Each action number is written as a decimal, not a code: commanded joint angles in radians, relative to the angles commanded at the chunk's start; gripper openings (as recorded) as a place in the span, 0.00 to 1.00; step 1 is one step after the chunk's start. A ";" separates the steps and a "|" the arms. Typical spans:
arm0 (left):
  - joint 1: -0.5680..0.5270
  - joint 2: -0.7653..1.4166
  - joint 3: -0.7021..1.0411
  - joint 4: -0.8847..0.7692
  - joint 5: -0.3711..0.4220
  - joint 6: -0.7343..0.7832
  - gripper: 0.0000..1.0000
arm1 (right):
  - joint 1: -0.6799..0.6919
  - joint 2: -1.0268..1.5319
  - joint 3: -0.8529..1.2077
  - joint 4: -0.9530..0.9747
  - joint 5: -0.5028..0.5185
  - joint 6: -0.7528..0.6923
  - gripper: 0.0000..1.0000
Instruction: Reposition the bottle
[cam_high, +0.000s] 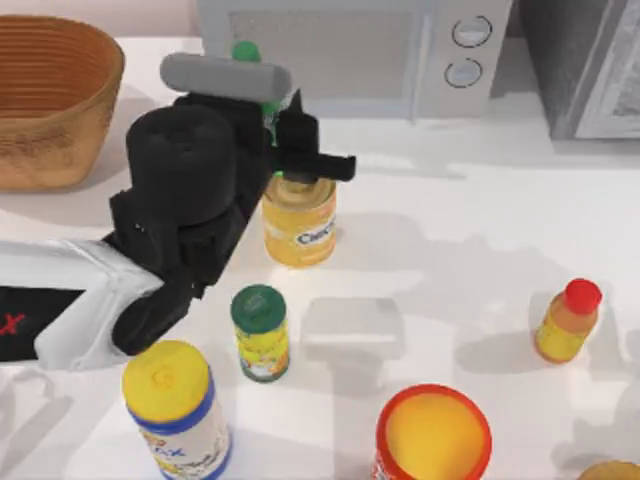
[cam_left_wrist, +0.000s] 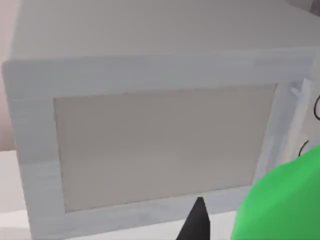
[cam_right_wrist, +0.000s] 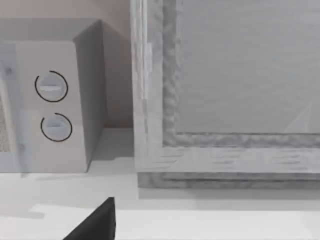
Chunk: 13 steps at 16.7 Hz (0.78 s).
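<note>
White tabletop (cam_high: 480, 240), pretty cluttered, with a microwave (cam_high: 340, 50) along the back edge and a wicker basket (cam_high: 50, 100) at the back left. You've got the left arm reaching in from the left, and its left gripper (cam_high: 285, 150) sits right in front of the microwave door. The bottle (cam_high: 246, 52) is tucked in there, mostly hidden under the arm. You can see its green cap poking out up top and a bit of green body lower down, so it looks upright, cap up. From the left wrist view it's just a bright green blob (cam_left_wrist: 285, 205) beside one dark fingertip (cam_left_wrist: 196, 222). Can't tell if the fingers are actually clamped on it. A yellow can (cam_high: 298, 220) stands just in front of the gripper.
</note>
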 joint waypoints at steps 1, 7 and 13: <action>0.036 -0.031 -0.050 0.007 -0.004 -0.015 0.00 | 0.000 0.000 0.000 0.000 0.000 0.000 1.00; 0.212 -0.063 -0.251 -0.058 -0.027 -0.042 0.00 | 0.000 0.000 0.000 0.000 0.000 0.000 1.00; 0.217 -0.060 -0.256 -0.062 -0.032 -0.039 0.00 | 0.000 0.000 0.000 0.000 0.000 0.000 1.00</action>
